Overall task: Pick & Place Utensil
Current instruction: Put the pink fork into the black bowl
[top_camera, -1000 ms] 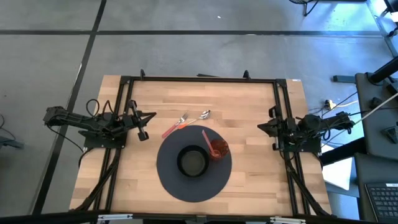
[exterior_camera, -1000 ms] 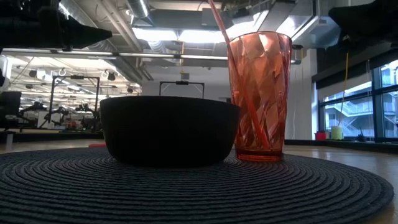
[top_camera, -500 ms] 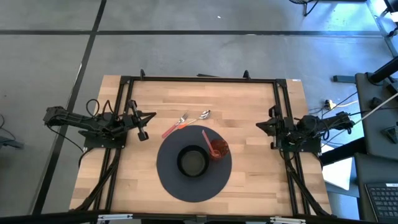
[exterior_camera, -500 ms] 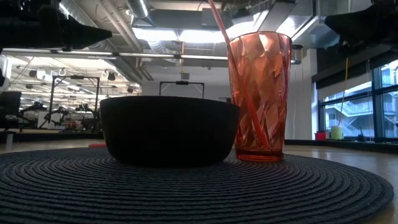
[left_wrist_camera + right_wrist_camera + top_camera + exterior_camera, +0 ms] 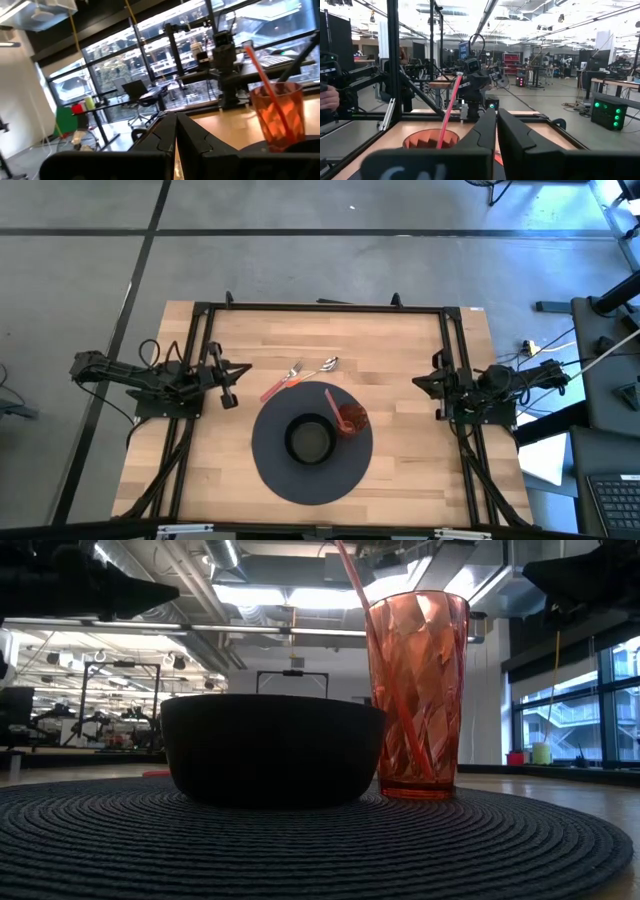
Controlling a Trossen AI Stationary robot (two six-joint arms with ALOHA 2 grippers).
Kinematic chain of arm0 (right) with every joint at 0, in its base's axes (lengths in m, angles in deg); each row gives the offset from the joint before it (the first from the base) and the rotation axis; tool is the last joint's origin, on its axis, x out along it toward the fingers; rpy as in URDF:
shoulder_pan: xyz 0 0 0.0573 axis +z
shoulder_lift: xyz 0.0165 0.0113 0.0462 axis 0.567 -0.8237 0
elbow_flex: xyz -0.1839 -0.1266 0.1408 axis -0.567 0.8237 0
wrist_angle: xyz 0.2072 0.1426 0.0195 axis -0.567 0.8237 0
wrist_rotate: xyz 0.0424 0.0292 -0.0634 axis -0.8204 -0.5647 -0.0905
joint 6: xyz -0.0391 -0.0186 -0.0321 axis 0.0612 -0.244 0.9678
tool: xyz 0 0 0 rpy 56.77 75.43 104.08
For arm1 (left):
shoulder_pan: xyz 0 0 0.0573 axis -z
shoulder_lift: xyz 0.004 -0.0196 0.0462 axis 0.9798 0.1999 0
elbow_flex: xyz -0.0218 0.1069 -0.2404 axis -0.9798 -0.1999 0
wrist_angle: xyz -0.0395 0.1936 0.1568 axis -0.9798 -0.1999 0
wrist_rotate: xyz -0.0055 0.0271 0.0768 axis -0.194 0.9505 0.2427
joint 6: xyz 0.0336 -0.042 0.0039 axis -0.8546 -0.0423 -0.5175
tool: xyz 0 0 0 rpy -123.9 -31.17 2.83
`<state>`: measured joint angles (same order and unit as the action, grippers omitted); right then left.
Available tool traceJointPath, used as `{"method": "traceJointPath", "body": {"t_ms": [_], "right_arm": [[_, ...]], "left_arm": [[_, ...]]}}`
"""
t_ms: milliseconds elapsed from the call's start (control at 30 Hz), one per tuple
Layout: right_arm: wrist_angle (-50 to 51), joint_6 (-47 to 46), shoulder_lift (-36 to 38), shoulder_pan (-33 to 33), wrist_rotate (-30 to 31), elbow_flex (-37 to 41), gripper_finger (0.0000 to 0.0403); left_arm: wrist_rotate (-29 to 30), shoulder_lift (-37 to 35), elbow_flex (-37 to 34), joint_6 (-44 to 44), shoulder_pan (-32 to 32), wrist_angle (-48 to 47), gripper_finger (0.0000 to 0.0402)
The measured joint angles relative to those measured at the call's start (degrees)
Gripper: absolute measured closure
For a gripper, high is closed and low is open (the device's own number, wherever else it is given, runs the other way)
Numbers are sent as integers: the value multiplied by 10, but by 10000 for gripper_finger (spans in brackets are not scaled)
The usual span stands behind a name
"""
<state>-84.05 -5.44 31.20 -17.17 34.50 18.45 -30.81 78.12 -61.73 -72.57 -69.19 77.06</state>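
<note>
Wooden table (image 5: 410, 460) carries a round dark mat (image 5: 272, 470) with a bowl (image 5: 309, 442) and a red cup (image 5: 351, 419) on it. Just beyond the mat lie a fork (image 5: 280, 381) and a spoon (image 5: 324, 366), long axes slanting toward the far right corner. Left tool (image 5: 229, 384), fingers together, sits nearer them; right tool (image 5: 432, 386), fingers nearly together, is well apart, across the table.
</note>
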Motion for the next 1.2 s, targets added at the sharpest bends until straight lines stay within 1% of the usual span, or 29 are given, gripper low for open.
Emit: {"method": "traceJointPath", "body": {"t_ms": [233,533,767,933,1033,1133,1200], "right_arm": [[0,-1,0,0,0,0,399],[-1,-4,0,0,1,0,367],[-1,-2,0,0,1,0,364],[-1,-2,0,0,1,0,364],[-1,2,0,0,1,0,364],[-1,19,0,0,1,0,364],[-1,22,0,0,2,0,364]], "left_arm": [[20,0,0,0,0,1,393],[17,0,0,2,0,1,393],[19,0,0,-15,0,3,393],[16,0,0,-11,0,32,393],[16,0,0,-11,0,34,393],[26,0,0,11,0,25,393],[49,0,0,35,0,15,393]]}}
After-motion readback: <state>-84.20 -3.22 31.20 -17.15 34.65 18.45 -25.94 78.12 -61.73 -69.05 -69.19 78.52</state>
